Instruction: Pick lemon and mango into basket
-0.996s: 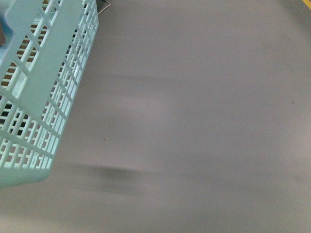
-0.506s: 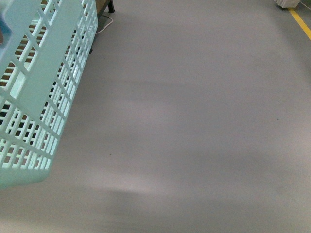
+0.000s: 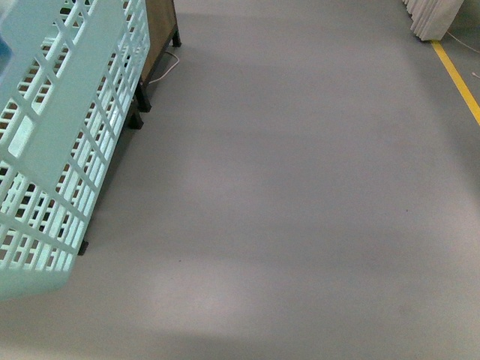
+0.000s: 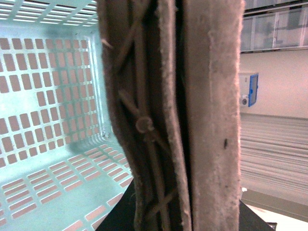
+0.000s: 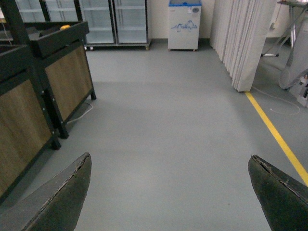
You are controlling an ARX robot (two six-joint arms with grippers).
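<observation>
Basket position: the turquoise basket [image 3: 67,112] hangs tilted at the robot's left, clear of the grey floor [image 3: 300,187], beside a wooden display stand [image 3: 159,30]. In the left wrist view its two brown handles [image 4: 211,120] lie folded together directly before the camera. This suggests the basket is carried by them, leaving the opening free for loading.

Left gripper: the jaws are hidden behind the handles, so their state cannot be told.

Right gripper [image 5: 168,192]: the jaws are spread wide and empty, aimed along the aisle, probably ready for a pick.

Fruit: neither lemon nor mango is in view. The visible part of the basket floor holds nothing. A small yellow-orange item [image 5: 65,27] sits on the stand, too small to identify.

Judgement: the pick has not yet begun.
</observation>
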